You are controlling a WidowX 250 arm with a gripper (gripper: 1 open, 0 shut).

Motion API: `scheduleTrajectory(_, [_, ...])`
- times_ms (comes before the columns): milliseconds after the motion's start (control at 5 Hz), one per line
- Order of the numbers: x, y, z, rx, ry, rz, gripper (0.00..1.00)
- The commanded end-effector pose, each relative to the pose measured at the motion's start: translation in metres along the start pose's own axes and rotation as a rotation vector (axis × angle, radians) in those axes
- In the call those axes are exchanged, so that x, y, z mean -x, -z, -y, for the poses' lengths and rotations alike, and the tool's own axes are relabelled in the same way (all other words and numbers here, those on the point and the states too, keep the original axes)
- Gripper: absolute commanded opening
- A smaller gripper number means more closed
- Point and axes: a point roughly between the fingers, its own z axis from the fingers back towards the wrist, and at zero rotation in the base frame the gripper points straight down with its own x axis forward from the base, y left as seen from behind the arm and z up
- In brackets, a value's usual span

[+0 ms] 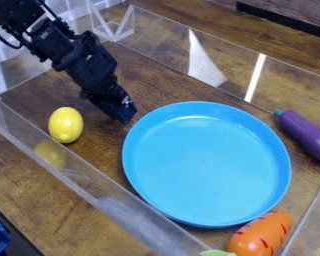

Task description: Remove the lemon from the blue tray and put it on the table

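The lemon (67,124) lies on the counter (163,75), left of the blue tray (207,162) and apart from its rim. The tray itself is empty. The fingers (123,108) are low, between the lemon and the tray, close to the tray's rim. They hold nothing; how wide they stand cannot be told, because they look dark and blurred. Judged from this, the placing step is not done and the task is not nearly complete. The next move calls for reaching to the lemon and grasping it.
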Motion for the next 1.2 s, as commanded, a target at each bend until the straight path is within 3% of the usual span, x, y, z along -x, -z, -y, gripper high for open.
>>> scheduleTrajectory(0, [-0.004,-0.013,-0.006,-0.015,-0.065,0.037,1.0])
scheduleTrajectory(400, [-0.006,-0.02,-0.007,0.008,-0.107,0.038,1.0])
scheduleTrajectory(1000, [-0.021,-0.029,-0.021,0.071,-0.101,0.015,1.0])
